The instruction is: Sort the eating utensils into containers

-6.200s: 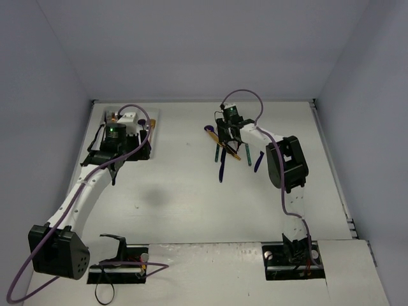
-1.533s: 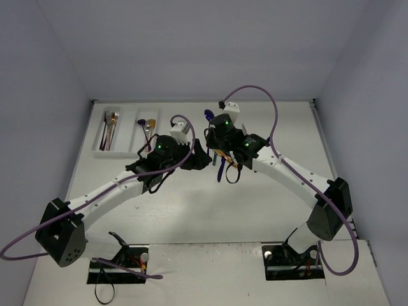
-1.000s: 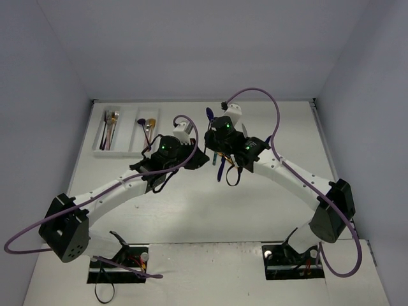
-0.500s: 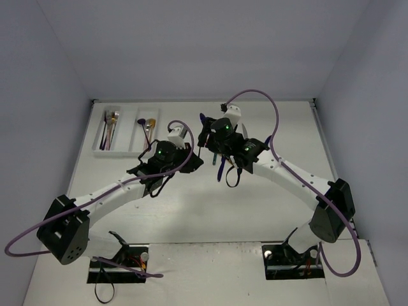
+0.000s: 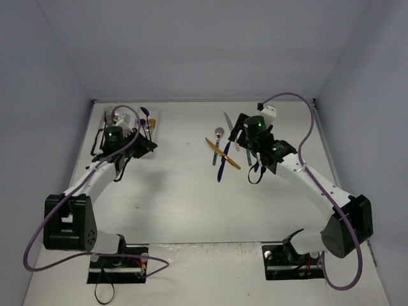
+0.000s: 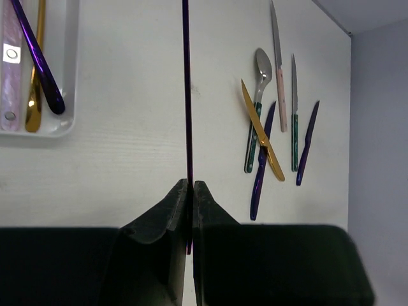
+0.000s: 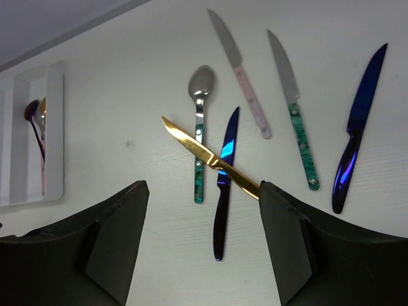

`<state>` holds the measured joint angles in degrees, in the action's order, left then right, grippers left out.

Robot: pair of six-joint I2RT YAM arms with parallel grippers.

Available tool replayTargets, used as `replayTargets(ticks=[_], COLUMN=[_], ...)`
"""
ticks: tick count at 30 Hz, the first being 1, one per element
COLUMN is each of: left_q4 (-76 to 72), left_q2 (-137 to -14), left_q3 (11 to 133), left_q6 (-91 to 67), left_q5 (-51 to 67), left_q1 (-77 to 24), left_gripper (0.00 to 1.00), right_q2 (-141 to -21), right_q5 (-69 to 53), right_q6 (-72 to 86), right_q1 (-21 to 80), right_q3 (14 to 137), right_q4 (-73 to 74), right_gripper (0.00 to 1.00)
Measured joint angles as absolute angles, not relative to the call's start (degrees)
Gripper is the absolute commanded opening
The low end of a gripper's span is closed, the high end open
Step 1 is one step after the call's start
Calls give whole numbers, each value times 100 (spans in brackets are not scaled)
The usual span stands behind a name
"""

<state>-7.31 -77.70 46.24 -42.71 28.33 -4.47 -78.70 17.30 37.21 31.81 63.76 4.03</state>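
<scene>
My left gripper [image 6: 189,185] is shut on the thin handle of a purple spoon [image 6: 186,89], which stands straight up out of the jaws. In the top view it [image 5: 145,137] holds the purple spoon [image 5: 145,113] over the right part of the white tray [image 5: 155,117]. One tray compartment [image 6: 69,95] holds a purple spoon [image 6: 38,64], a gold utensil and a pink-handled one. My right gripper [image 7: 203,186] is open and empty above the loose pile: a gold knife [image 7: 210,158] lying across a dark blue knife [image 7: 223,191] and a teal-handled spoon [image 7: 200,127].
More knives lie to the right of the pile: a pink-handled one [image 7: 241,73], a teal-handled one [image 7: 294,115] and another dark blue one [image 7: 356,134]. In the top view the pile [image 5: 223,153] is mid-table, left of my right gripper [image 5: 237,131]. Grey walls enclose the table.
The two grippers were together at mid-table. The right one has opened and drawn back to the right, and the left has carried the purple spoon over to the tray.
</scene>
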Motion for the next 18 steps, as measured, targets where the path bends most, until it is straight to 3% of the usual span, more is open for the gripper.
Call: replayTargets(ticks=[9,18], left_q4=[282,1368], left_q2=[-9648,-11161], left_q3=[6505,8093], left_q6=[-3790,-3309], left_q5=[3949,4379], left_q1=[489,738], left_gripper=[0,0], right_q2=[-7690,-7675], right_q5=[1710,1710], right_q6=[3566,3409], right_q1=[2976,2906], right_q3=[6169,6102], right_q4=[405,403], right_gripper=[67,67])
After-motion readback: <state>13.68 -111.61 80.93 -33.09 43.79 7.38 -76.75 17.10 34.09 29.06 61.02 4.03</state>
